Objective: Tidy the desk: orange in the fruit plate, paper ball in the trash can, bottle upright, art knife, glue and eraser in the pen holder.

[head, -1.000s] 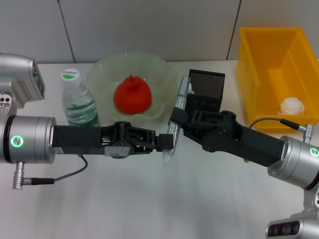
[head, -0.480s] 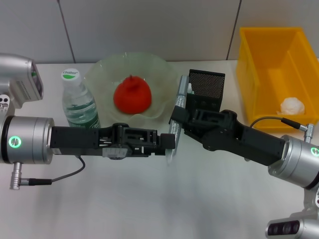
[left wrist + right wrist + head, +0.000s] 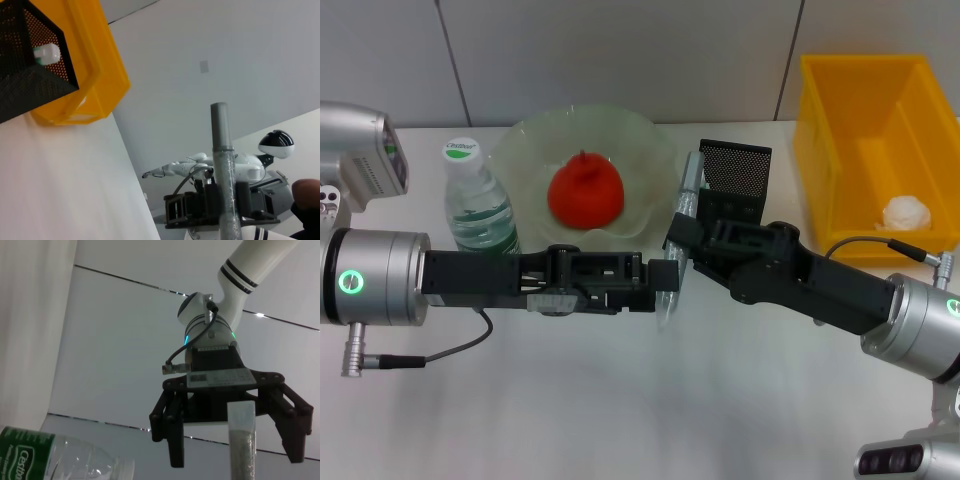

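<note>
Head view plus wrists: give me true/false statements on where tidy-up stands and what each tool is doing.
1. The orange lies in the fruit plate. True.
2. The paper ball is on the desk. False: it is in the trash can.
3. The bottle lies on its side. False: it stands upright beside the plate.
4. The right tool grips a grey stick-shaped item in front of the pen holder. True.
5. The left tool is clamped on that item. False: its fingers are spread, one on each side.
</note>
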You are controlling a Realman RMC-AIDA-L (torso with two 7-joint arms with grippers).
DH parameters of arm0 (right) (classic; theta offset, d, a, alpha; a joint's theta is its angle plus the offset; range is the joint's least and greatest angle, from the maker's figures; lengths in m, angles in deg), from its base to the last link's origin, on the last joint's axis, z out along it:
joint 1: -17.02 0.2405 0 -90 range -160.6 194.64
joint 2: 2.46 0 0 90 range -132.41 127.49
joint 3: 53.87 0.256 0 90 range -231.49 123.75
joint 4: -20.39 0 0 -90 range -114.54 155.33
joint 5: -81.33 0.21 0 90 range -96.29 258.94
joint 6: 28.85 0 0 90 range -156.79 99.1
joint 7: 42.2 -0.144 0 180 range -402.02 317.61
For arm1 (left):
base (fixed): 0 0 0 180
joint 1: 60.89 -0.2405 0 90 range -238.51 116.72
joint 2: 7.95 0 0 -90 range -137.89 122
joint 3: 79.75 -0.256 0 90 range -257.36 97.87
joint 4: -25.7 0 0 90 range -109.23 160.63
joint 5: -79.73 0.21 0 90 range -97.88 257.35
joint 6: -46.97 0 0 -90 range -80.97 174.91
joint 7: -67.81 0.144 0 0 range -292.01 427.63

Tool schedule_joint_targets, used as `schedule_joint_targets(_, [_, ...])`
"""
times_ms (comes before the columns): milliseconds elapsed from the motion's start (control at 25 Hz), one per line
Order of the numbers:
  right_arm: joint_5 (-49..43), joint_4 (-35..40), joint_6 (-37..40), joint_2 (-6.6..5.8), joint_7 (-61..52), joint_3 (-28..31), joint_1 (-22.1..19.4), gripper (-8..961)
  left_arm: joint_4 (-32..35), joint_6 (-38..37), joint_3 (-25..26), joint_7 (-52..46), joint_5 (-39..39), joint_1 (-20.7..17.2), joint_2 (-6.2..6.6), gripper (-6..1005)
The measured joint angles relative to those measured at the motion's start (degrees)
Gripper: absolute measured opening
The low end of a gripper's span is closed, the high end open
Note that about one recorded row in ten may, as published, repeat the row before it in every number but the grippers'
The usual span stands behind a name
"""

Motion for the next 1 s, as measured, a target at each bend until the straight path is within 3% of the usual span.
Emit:
schedule_joint_targets(240, [0.3,0.0,0.9,0.01,-0.8,1.1,-0.7,139,0.0,-0.4,0.0,3.3,-0.3,-0.1,0.06,814])
schedule_joint_targets(440, [0.5,0.2,5.0,0.05,-8.6,6.1,-2.1,138,0.1,-1.1,0.0,9.6,-0.1,-0.2,0.32,834])
schedule_joint_targets(680, [0.5,1.0,9.7,0.01,-30.0,16.6,-3.3,139,0.4,-3.6,0.0,20.4,-0.1,-0.6,0.29,834])
schedule_joint_targets(880, [0.5,1.2,8.1,0.06,-51.5,24.8,-2.9,137,0.3,-4.4,-0.4,26.5,-0.1,-0.6,-0.05,832])
schedule_joint_targets(920, [0.5,2.0,5.9,-0.02,-60.6,26.8,-2.6,137,0.3,-4.4,-0.4,26.5,-0.1,-0.6,-0.05,832])
schedule_joint_targets(960, [0.5,2.0,5.9,-0.02,-60.6,26.8,-2.6,136,0.0,-4.7,-0.7,37.3,1.6,-1.2,-1.53,831])
schedule_joint_targets(1000, [0.5,3.6,3.1,0.0,-69.3,27.3,-2.0,135,0.0,-4.5,-0.7,38.8,2.2,-1.3,-1.74,831])
